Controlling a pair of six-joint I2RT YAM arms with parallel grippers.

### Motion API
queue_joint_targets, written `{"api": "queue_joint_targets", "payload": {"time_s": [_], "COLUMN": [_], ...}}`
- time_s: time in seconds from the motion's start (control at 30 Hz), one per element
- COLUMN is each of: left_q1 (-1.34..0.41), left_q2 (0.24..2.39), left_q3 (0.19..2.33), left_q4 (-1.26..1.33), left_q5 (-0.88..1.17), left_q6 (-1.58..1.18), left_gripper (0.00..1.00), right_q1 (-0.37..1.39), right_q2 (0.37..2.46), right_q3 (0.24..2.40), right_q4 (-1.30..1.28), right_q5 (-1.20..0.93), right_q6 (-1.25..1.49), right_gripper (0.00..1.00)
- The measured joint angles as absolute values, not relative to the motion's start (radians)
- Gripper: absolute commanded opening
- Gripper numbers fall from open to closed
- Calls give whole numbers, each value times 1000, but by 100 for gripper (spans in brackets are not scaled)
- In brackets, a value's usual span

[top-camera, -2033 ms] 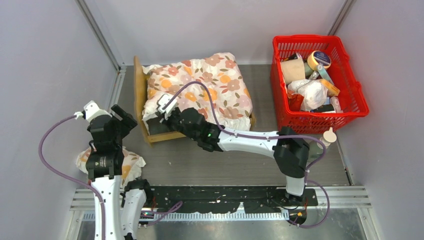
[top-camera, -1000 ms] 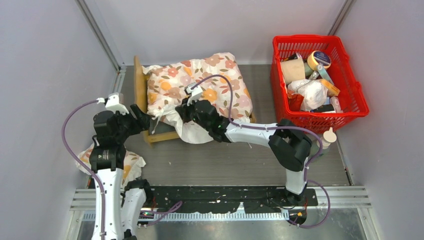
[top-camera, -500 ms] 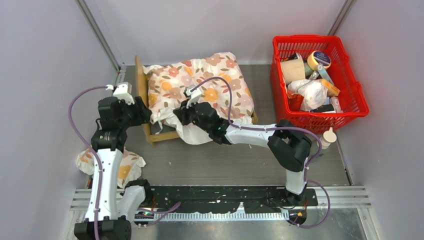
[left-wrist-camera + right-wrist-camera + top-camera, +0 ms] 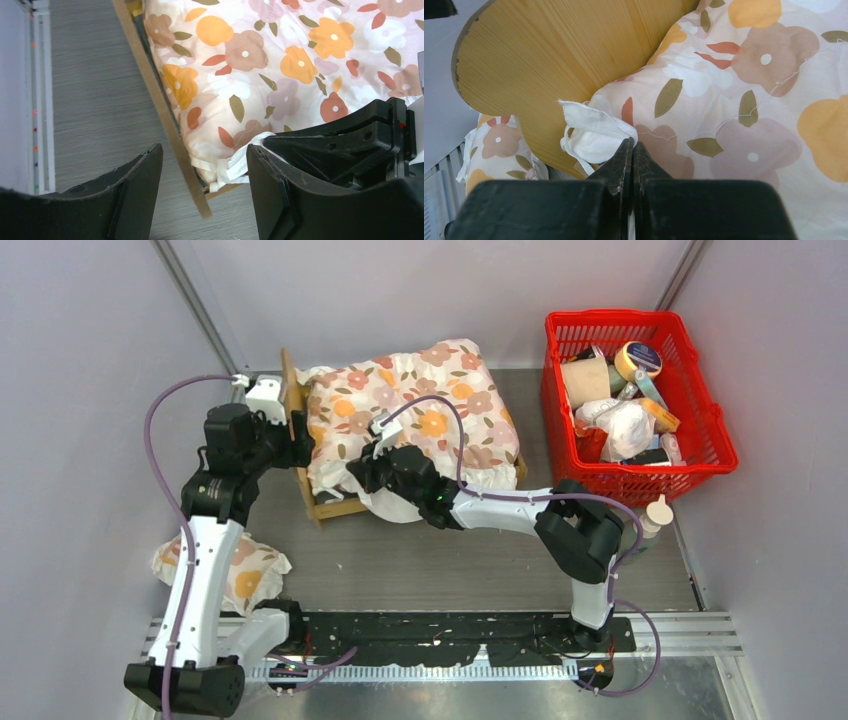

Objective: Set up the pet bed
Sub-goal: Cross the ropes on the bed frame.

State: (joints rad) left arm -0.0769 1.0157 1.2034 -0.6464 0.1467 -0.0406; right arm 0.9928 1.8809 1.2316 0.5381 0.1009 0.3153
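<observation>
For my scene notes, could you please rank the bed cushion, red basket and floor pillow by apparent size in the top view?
Largest: bed cushion and red basket, too alike to rank.
Smallest: floor pillow, partly hidden.

The pet bed (image 4: 334, 507), a small light-wood frame, is sitting flat and slightly askew, well to the left of the red basket (image 4: 640, 483). Its rounded headboard (image 4: 564, 55) is standing upright at the end farthest from the basket. A floral cushion (image 4: 420, 400) is covering nearly all the sleeping surface and overhanging the rail that is facing away from the basket's back edge.
</observation>
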Motion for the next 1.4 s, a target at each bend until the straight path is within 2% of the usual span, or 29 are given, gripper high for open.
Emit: {"api": "queue_joint_targets", "payload": {"time_s": [0.37, 0.67, 1.1, 1.4], "left_q1": [-76, -76, -103, -139], "left_q2": [928, 809, 928, 1193], "left_q3": [1131, 934, 1161, 1337], "left_q4": [-685, -601, -630, -740], "left_q5": [25, 204, 221, 263], "left_q6": [-120, -101, 55, 190], "left_gripper": [60, 61, 61, 62], "right_q1": [993, 993, 989, 972], "right_q2": [1892, 1942, 1977, 1979], "right_q3": [1312, 1345, 1382, 1382], "right_q4": [540, 543, 499, 501], "right_q5": [80, 103, 182, 180], "right_q6": [375, 426, 421, 424], "right_gripper": [5, 5, 5, 5]}}
